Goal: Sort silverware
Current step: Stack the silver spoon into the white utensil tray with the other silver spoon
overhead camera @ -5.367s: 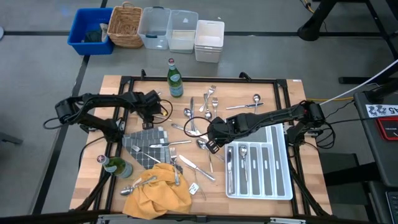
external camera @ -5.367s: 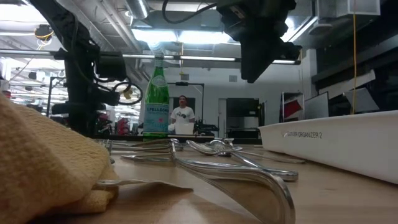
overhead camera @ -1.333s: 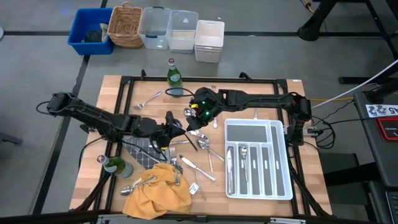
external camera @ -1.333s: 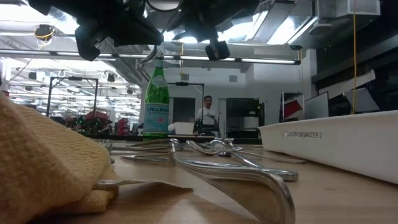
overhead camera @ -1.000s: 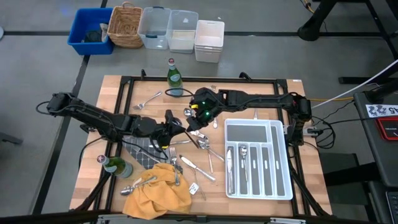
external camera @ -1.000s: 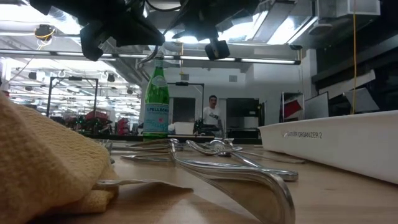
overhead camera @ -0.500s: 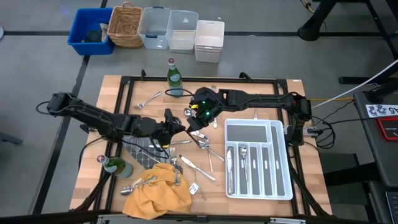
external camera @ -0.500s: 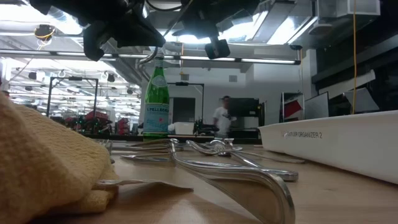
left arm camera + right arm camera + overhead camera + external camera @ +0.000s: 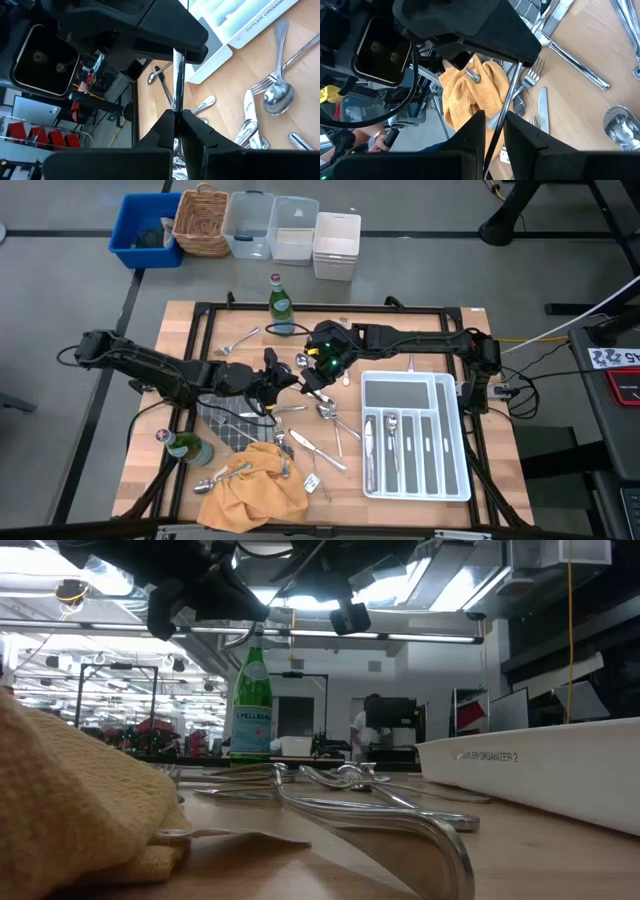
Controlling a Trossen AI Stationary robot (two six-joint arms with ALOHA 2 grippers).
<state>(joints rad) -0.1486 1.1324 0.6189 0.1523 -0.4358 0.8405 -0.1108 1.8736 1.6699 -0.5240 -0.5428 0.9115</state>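
Observation:
Above the table's middle my two grippers meet tip to tip. My left gripper (image 9: 283, 377) (image 9: 174, 112) is shut on a slim shiny piece of silverware (image 9: 176, 85); which kind it is does not show. Its free end reaches between the fingers of my right gripper (image 9: 305, 374) (image 9: 493, 120). That gripper stands open, with a gap showing beside the handle (image 9: 507, 97). Loose silverware (image 9: 330, 417) lies on the wood below them. A few pieces lie in the white tray (image 9: 412, 392). My left gripper pinches the slim handle (image 9: 176, 102) between its two fingers. The piece sticks straight out past the fingertips, along the fingers, toward my right gripper. It is lifted clear of the table, roughly level. A shiny bit also shows farther back between the fingers.
A yellow cloth (image 9: 255, 485) with silverware on it lies at the near left, and a grey checked cloth (image 9: 230, 420) lies beside it. Green bottles stand at the far edge (image 9: 282, 308) and the near left (image 9: 190, 448). More silverware (image 9: 240, 340) lies at the far side.
My left gripper has carried the piece of silverware a little toward the table's far right, closer to my right gripper, which has moved to meet it. A person in the room behind has walked to the right.

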